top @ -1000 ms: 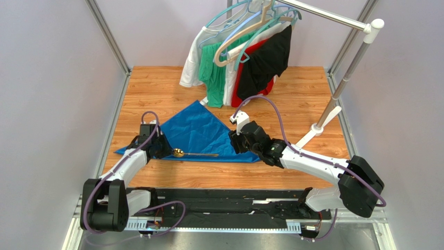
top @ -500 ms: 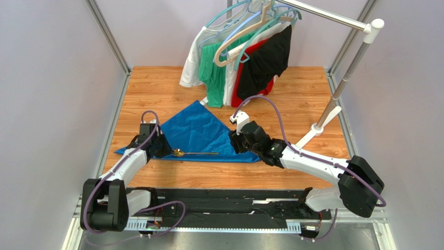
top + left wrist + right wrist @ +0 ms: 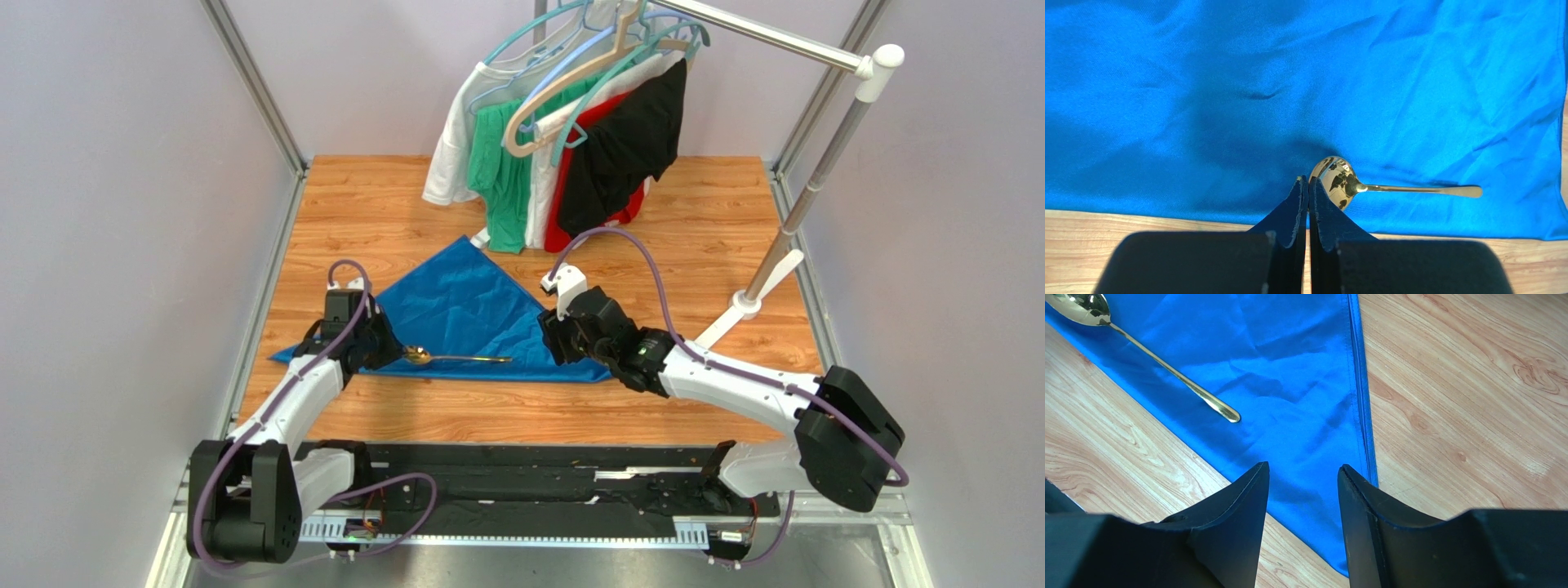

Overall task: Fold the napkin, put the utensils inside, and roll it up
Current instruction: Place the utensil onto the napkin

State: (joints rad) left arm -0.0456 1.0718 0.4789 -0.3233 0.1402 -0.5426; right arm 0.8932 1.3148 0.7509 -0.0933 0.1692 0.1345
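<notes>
The royal-blue napkin point(image 3: 472, 316) lies folded into a triangle on the wooden table, long edge nearest me. A gold spoon point(image 3: 456, 359) lies on it along that edge, bowl to the left. My left gripper point(image 3: 390, 353) is shut, its tips at the left edge of the spoon bowl point(image 3: 1336, 179), with the bowl's rim pinched between them. My right gripper point(image 3: 548, 333) is open and empty, low over the napkin's right corner point(image 3: 1333, 496). The spoon handle's end point(image 3: 1226, 413) lies to its left.
A clothes rack point(image 3: 785, 239) stands at the back right, with green, white, red and black garments point(image 3: 558, 141) on hangers reaching down to the table just behind the napkin's tip. Metal frame posts point(image 3: 252, 80) and grey walls close in both sides.
My left gripper has moved slightly, and the spoon has shifted a little with it. The right arm has barely moved.
</notes>
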